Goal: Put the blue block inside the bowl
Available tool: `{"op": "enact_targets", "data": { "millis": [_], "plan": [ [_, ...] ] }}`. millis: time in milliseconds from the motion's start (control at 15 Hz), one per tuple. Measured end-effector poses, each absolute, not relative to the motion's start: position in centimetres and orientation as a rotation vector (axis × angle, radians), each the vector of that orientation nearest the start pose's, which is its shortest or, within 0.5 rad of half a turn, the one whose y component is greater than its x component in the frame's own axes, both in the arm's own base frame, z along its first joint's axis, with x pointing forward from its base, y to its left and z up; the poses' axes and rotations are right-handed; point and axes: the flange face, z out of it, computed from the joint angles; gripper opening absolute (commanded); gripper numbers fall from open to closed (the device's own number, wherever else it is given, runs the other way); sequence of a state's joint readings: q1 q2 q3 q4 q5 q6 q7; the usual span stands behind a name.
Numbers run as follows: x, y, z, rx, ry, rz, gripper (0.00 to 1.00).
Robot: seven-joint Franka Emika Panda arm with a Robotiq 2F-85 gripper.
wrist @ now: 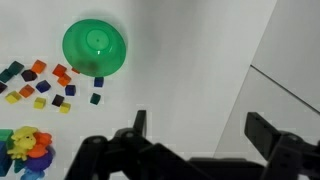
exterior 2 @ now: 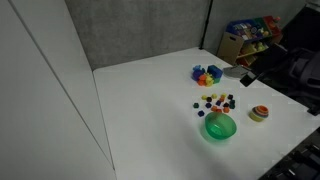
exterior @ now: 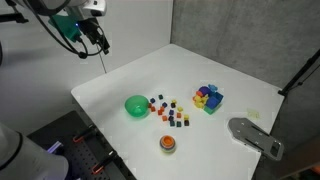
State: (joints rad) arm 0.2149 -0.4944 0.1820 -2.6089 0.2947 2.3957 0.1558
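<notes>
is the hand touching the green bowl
Apart. The wrist view shows the open hand well clear of the bowl, bare table between them.

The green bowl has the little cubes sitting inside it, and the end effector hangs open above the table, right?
Not quite. The green bowl is empty: the wrist view shows the little cubes lying on the table beside it, not inside. The rest holds: the end effector hangs open above the table.

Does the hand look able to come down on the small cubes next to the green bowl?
Probably yes. The hand is open, high above the table; nothing covers the cubes, and the green bowl sits beside them.
</notes>
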Motion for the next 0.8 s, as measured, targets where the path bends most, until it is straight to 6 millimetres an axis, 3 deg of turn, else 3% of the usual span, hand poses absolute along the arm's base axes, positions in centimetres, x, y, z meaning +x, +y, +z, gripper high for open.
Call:
{"op": "enact_targets", "data": {
  "millis": [333,800],
  "plan": [
    [39.0,14.7,42.4,-2.962,-0.030,-0.301,1.00],
    [42.8,11.0,39.0,-3.077,0.100,-0.273,1.00]
  ]
}}
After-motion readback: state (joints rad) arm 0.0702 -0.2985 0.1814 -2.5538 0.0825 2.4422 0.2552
